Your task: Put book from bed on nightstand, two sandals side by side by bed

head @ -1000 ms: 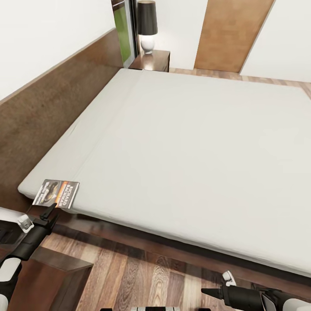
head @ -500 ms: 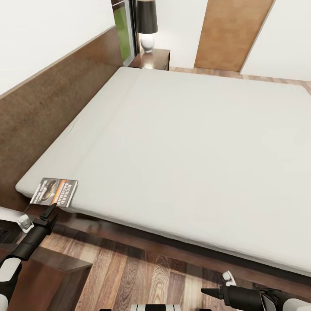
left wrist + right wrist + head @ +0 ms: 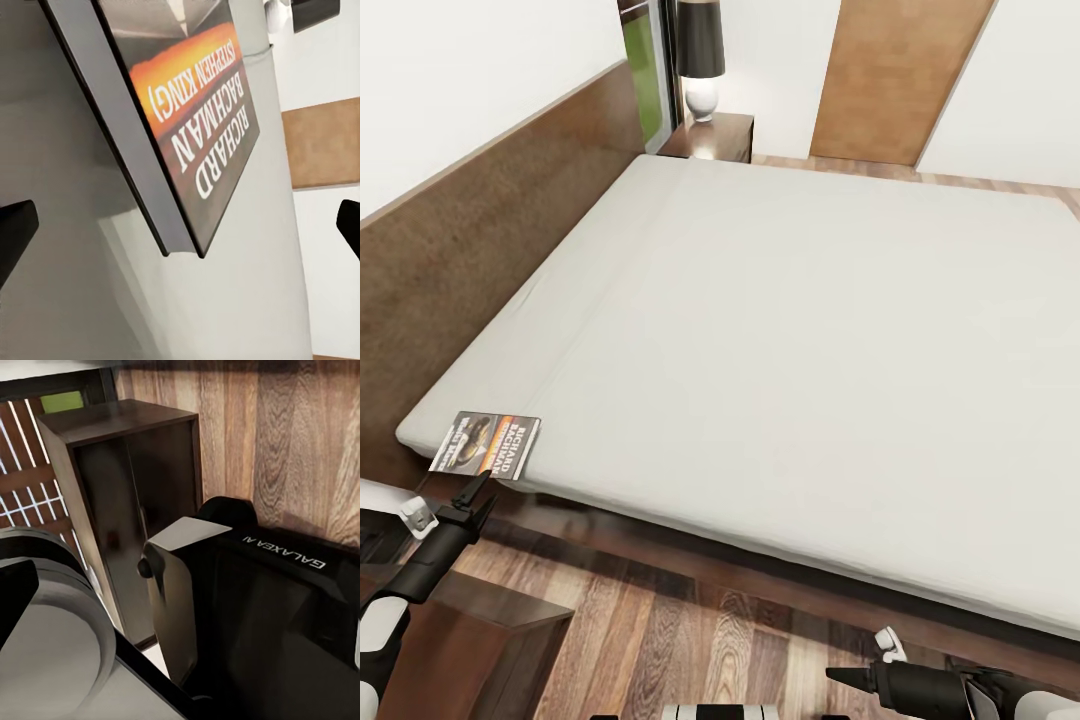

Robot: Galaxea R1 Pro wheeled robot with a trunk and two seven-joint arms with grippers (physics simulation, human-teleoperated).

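The book (image 3: 486,445), dark grey with an orange band, lies flat on the near left corner of the bed's white mattress (image 3: 790,350). My left gripper (image 3: 480,490) hovers just in front of that corner, open, its tips pointing at the book. In the left wrist view the book (image 3: 187,112) is very close, with the open left gripper (image 3: 180,232) empty around its corner. My right gripper (image 3: 838,677) is low over the floor at the near right, open and empty. One nightstand (image 3: 722,140) stands at the bed's far side, another nightstand (image 3: 480,630) under my left arm. The sandals are out of view.
A lamp (image 3: 700,55) stands on the far nightstand beside a window (image 3: 645,85). The brown headboard (image 3: 480,240) runs along the left. A wooden door (image 3: 895,80) is at the back. Wood-plank floor (image 3: 690,640) lies between me and the bed frame (image 3: 660,545).
The whole view shifted slightly a second ago, so the camera moved a little. Since then the book and both grippers have stayed put.
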